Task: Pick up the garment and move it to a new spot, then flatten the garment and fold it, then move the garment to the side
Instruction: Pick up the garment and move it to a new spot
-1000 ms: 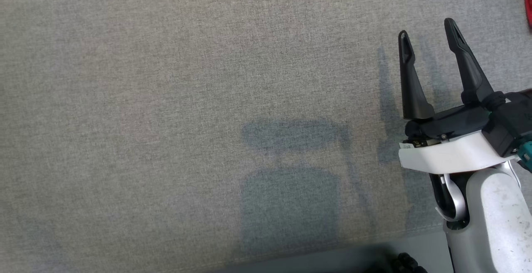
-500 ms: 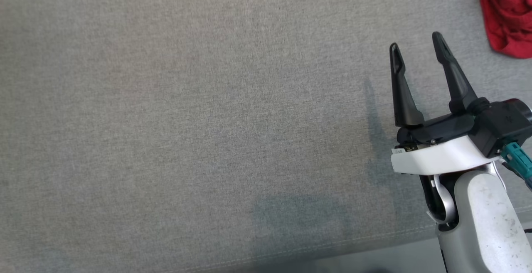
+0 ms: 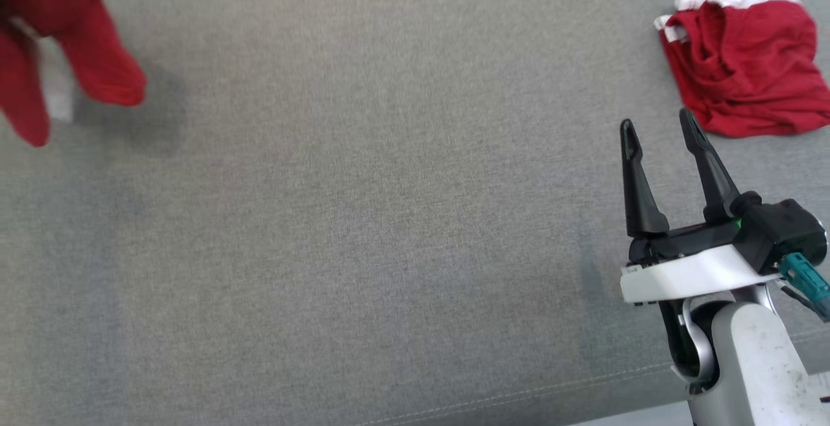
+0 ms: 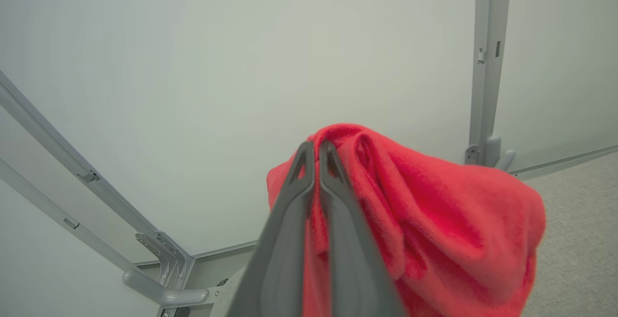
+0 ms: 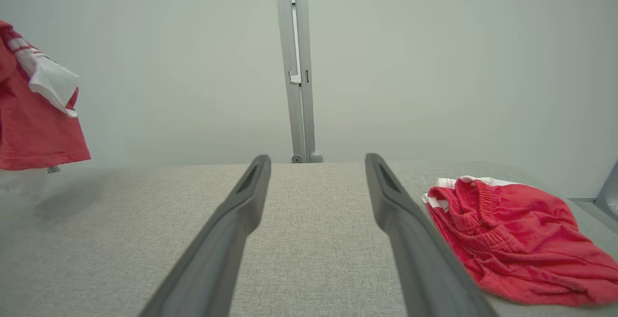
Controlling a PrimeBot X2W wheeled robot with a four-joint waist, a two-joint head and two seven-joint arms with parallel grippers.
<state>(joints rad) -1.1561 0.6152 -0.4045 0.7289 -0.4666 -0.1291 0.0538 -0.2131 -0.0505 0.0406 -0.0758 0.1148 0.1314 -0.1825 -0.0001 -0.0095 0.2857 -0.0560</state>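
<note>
Grey cloth surface (image 3: 363, 218), pale wall behind: my left gripper (image 4: 317, 145) is pinched tight on a fold of the red garment (image 4: 434, 220), which hangs above the surface's far left. It looks light, limp and bunched, so I'd regrip at a hem or corner. My right gripper (image 3: 656, 121) stands wide and empty near the shorts (image 3: 746, 69).

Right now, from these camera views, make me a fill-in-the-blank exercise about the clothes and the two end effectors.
1. The left end effector is shut on the lifted garment, whose colour is ____.
2. The right end effector stands ____ and holds nothing.
3. The second garment lies crumpled on the grey surface, nearer the ____ end effector.
Missing words: red, open, right.
</note>
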